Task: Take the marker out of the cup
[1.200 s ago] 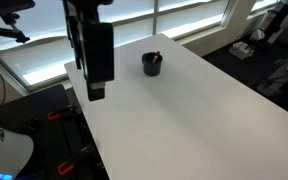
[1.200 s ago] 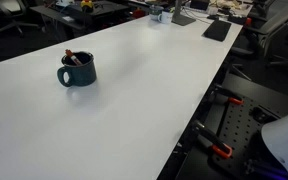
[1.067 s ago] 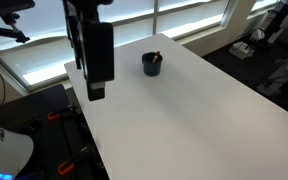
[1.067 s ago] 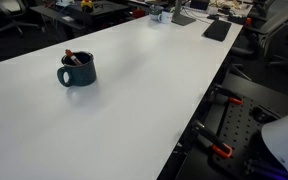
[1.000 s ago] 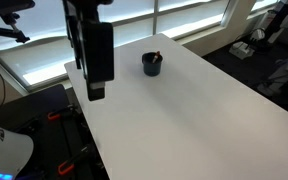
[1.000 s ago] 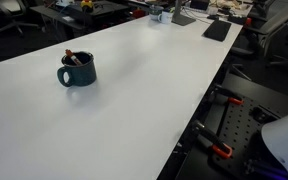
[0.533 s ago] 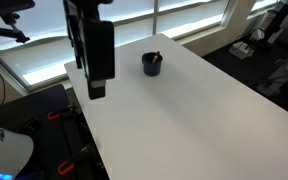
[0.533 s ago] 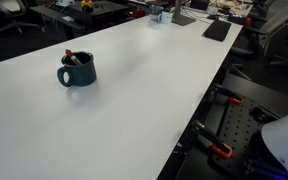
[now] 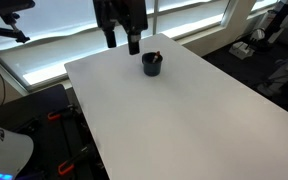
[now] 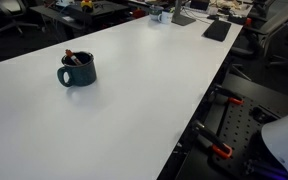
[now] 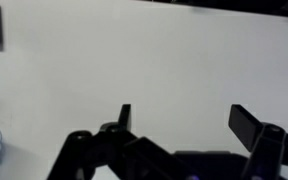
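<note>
On the white table [image 9: 184, 120], the dark cup [image 9: 152, 66] holds the reddish marker [image 10: 74, 57], its tip above the rim. Near it the gripper [image 9: 122, 43] hangs, fingers [image 11: 252, 122] spread and empty; a descent off-centre could strike the rim and tip the cup.

White table [image 9: 184, 110], dark cup [image 9: 152, 64] standing near its far edge
</note>
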